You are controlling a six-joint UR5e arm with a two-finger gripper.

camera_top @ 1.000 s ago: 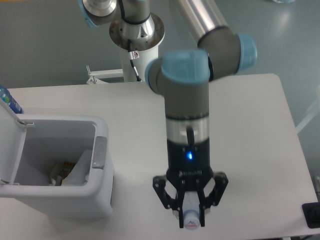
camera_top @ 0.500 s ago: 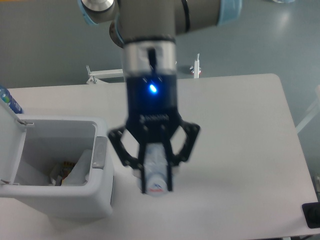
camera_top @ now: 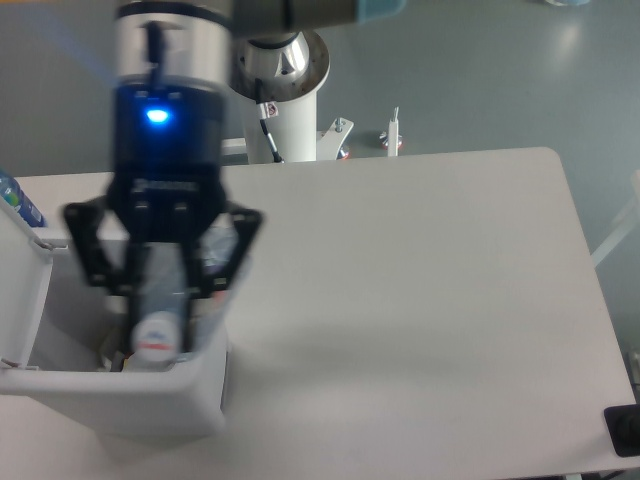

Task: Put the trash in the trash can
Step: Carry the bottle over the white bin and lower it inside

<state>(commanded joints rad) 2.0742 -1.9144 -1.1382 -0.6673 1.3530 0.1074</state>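
My gripper [camera_top: 160, 300] is shut on the crushed clear plastic bottle [camera_top: 158, 318], held upright with its white cap end toward the camera. The gripper is blurred and hangs high over the open trash can [camera_top: 140, 405], a pale grey-white bin at the table's left. The bin's lid [camera_top: 18, 290] stands open on the left. The gripper hides most of the bin's inside; a scrap of something pale shows at the bottom [camera_top: 108, 352], and I cannot tell whether it is the white pouch.
An opaque blue bottle [camera_top: 18, 200] stands at the far left behind the bin's lid. The arm's base post [camera_top: 285, 95] rises behind the white table [camera_top: 420, 300]. A dark object [camera_top: 625, 430] sits at the table's front right corner.
The gripper has carried the bottle up from the table's front middle and leftward, and now hangs over the open bin. The bin has not moved.
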